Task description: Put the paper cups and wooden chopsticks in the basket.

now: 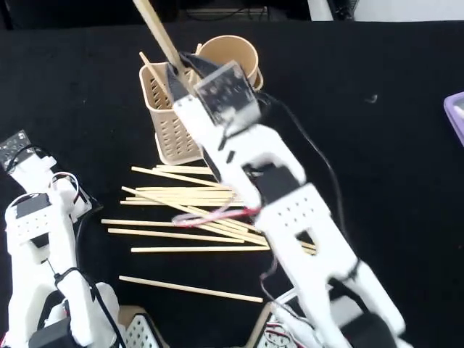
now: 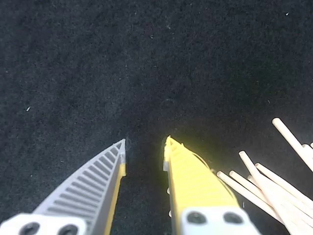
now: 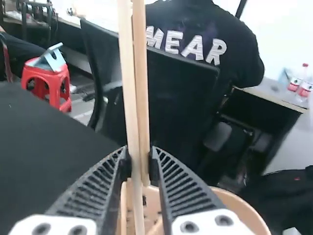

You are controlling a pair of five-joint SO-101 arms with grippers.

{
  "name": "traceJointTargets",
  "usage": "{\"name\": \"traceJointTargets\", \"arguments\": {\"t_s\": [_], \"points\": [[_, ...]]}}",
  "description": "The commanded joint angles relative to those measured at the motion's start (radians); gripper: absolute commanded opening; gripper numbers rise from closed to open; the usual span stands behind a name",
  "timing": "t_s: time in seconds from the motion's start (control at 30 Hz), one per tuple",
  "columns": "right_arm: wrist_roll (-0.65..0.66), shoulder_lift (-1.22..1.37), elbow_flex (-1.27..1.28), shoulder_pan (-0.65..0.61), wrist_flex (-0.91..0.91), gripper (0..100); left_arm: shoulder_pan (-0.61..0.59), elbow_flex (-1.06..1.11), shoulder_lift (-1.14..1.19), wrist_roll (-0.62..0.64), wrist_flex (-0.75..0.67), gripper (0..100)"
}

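Right wrist view: right gripper (image 3: 139, 152) clamps two wooden chopsticks (image 3: 133, 73) above the basket (image 1: 170, 138). Left gripper (image 2: 145, 144) narrowly parted, empty, beside loose chopsticks (image 2: 274, 191) on the table (image 1: 377, 145).

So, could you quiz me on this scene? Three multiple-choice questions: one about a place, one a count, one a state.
1. Where do the loose chopsticks lie?
A) on the black table, in front of the basket
B) on a shelf
C) on the floor

2. How many chopsticks does the right gripper hold?
A) none
B) two
C) five

3. How are the left gripper's fingers?
A) shut together
B) clamped on a spoon
C) open, nothing between them

Answers:
1 A: the high view shows them spread on the table.
2 B: two stand side by side between its fingers.
3 C: bare table shows through the gap.
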Motion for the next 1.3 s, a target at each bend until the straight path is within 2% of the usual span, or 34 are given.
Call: {"name": "traceJointTargets", "arguments": {"t_s": [0.0, 0.17, 0.33, 0.63, 0.77, 0.83, 1.13, 1.27], "points": [[-0.14, 0.157, -0.211, -0.006, -0.031, 1.1, -0.007, -0.007, -0.032, 0.008, -0.008, 13], [-0.258, 0.32, -0.286, 0.008, -0.029, 1.1, -0.007, -0.007, -0.032, 0.008, -0.008, 13], [-0.262, 0.404, -0.271, 0.008, -0.025, 1.1, -0.007, -0.007, -0.032, 0.008, -0.008, 13], [-0.256, 0.41, -0.185, 0.008, -0.023, 1.7, -0.007, -0.007, -0.032, 0.006, -0.008, 13], [-0.261, 0.409, -0.206, 0.002, 0.026, 12.3, -0.007, -0.007, -0.032, 0.006, -0.008, 13], [-0.261, 0.389, -0.225, -0.012, 0.074, 16.2, -0.007, -0.007, -0.032, 0.006, -0.008, 13], [-0.256, 0.194, -0.243, -0.029, 0.203, 12.2, -0.007, -0.007, -0.032, 0.005, -0.008, 13], [-0.252, 0.041, -0.248, -0.029, 0.408, 12.0, -0.007, -0.007, -0.032, 0.005, -0.008, 13]]}}
